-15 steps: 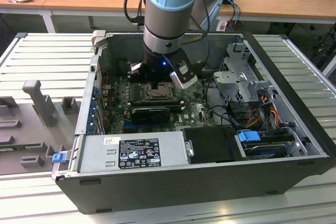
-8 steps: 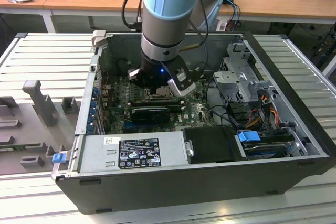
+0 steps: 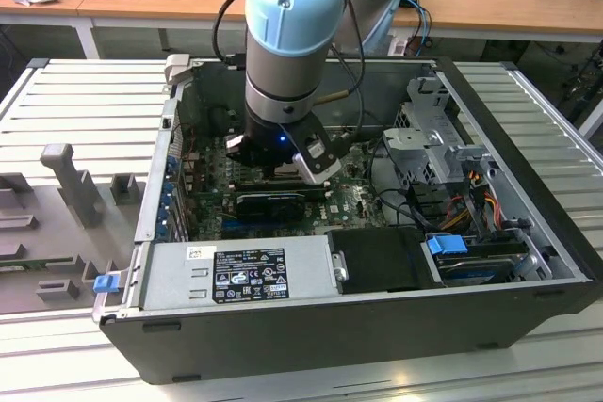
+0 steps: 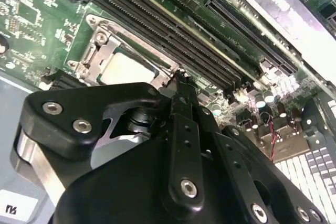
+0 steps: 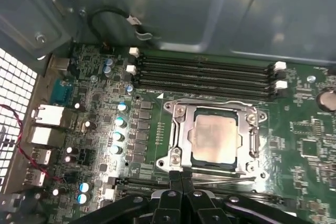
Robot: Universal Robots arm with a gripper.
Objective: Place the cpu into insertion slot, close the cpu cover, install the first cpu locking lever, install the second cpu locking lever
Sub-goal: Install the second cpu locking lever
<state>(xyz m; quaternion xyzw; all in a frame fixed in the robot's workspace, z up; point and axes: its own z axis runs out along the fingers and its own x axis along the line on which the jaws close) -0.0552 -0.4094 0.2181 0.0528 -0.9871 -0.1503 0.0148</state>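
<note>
The cpu (image 5: 216,139) is seated, the cover (image 5: 181,129) closed over it, levers unclear; the claw (image 5: 181,177) is pinched together, empty.

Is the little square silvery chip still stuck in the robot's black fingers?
No, in the first wrist view the pale silver-beige square cpu lies in the metal-rimmed insertion slot, under the thin silvery cpu cover, apart from the black gripper.

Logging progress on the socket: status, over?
Gripper shut, empty, at socket edge. Cpu seated in insertion slot, cpu cover down. Nothing in the way.
</note>
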